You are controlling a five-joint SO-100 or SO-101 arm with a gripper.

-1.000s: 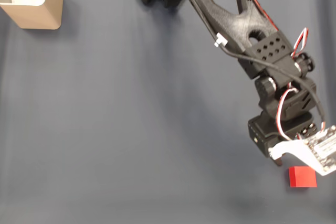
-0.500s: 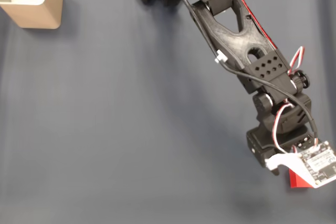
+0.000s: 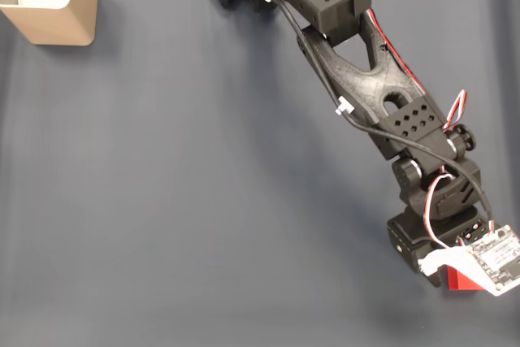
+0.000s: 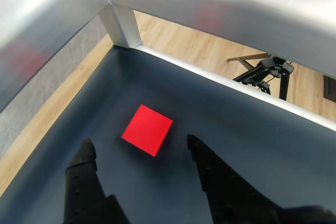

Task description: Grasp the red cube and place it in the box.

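The red cube (image 4: 147, 129) lies flat on the dark blue mat near its corner in the wrist view. My gripper (image 4: 139, 146) hangs just above it, open, with one black finger at each side of the cube and nothing held. In the fixed view the cube (image 3: 460, 280) shows as a red sliver at the lower right, mostly covered by the wrist and its camera board. The gripper's fingers are hidden under the wrist there. The tan box (image 3: 50, 2) with white filling stands at the far top left corner.
The black arm (image 3: 357, 79) stretches diagonally from its base at the top centre down to the lower right. An aluminium frame rail (image 4: 121, 22) borders the mat corner just beyond the cube. Open blue mat (image 3: 203, 201) lies between cube and box.
The arm has reached further down and toward the lower right. The wrist now covers most of the cube, which lay fully visible a second ago.
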